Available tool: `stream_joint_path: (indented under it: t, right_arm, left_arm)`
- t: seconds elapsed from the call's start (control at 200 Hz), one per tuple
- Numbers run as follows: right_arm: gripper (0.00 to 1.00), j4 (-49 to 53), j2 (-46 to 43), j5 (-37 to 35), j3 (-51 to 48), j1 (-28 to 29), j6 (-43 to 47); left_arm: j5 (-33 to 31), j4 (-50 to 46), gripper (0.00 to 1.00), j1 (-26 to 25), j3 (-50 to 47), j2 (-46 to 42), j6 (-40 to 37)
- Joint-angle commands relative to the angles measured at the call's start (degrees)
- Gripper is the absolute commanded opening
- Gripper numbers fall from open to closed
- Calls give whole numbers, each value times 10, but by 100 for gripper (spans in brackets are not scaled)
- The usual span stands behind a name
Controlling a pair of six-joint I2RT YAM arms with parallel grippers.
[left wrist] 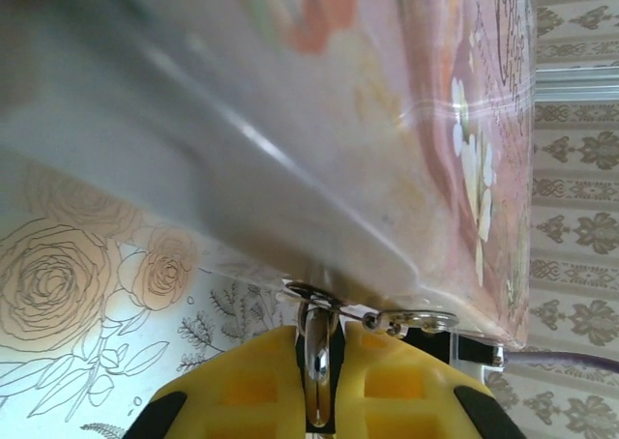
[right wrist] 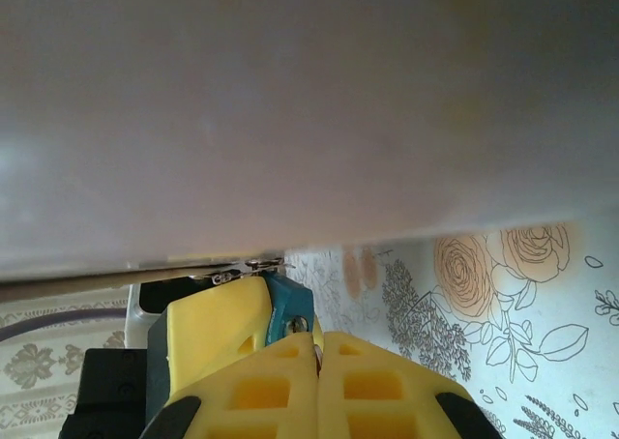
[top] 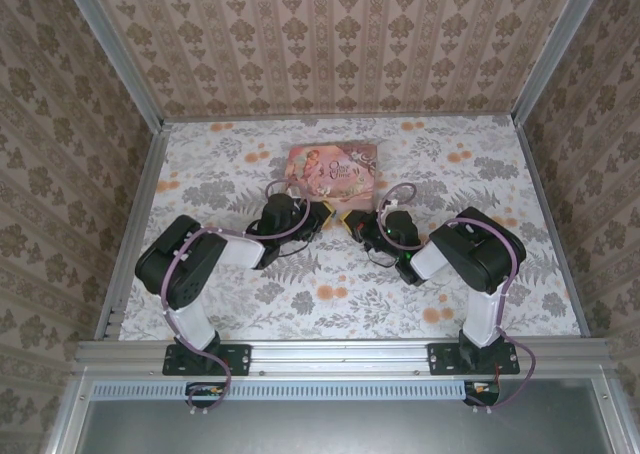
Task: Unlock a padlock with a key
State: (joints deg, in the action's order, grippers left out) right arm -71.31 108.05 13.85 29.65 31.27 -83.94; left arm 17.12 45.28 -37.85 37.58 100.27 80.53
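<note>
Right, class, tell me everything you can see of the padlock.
The padlock has a small teal-blue body with a silvery keyhole face, and it sits tilted close by the tin's edge. What looks like its silvery shackle is clamped between the left hand's yellow fingers. The right hand's shut tips sit at the keyhole end with a metal sliver between them, likely the key. Locked or open cannot be told.

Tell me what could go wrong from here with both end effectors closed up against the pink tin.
The left end effector pinches the padlock by its silvery shackle right at the pink tin; any pull may drag the tin. The right end effector shows only a sliver of what seems to be the key, which might twist or slip. Their yellow fingers nearly touch and could collide.
</note>
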Motion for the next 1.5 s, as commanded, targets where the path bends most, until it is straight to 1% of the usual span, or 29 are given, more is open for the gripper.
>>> stream_joint_path:
  t: [0.0, 0.17, 0.335, 0.48, 0.585, 0.695, 0.835, 0.955, 1.23, 1.35, 1.495]
  right_arm:
    - [0, -53, 3, 17, 47, 4, 10]
    - [0, -53, 6, -4, 43, 17, -8]
    - [0, -56, 4, -31, 37, 30, -35]
    - [0, -58, -3, -55, 29, 34, -54]
    - [0, -57, -8, -52, 34, 29, -50]
    - [0, -56, -5, -28, 41, 14, -38]
    - [0, -55, -1, 16, 44, -17, -20]
    - [0, -53, 2, 52, 52, -36, -9]
    - [0, -51, 19, 126, 84, -41, 29]
    - [0, -51, 24, 123, 83, -38, 26]
    - [0, -59, 32, 96, 90, -21, -30]
  left_arm:
    - [75, -30, 0, -26, 13, -10, -14]
    - [70, 4, 0, -28, 13, 3, 17]
    - [61, 54, 0, -41, 14, 27, 68]
    - [54, 121, 0, -51, 12, 55, 125]
    - [55, 151, 0, -56, 10, 66, 148]
    - [56, 139, 0, -57, 9, 59, 137]
    - [59, 88, 0, -56, 9, 36, 103]
    - [60, 64, 0, -55, 10, 25, 85]
    - [61, 44, 0, -55, 17, 22, 74]
    - [59, 38, 0, -55, 17, 19, 69]
    - [58, 39, 0, -56, 17, 20, 69]
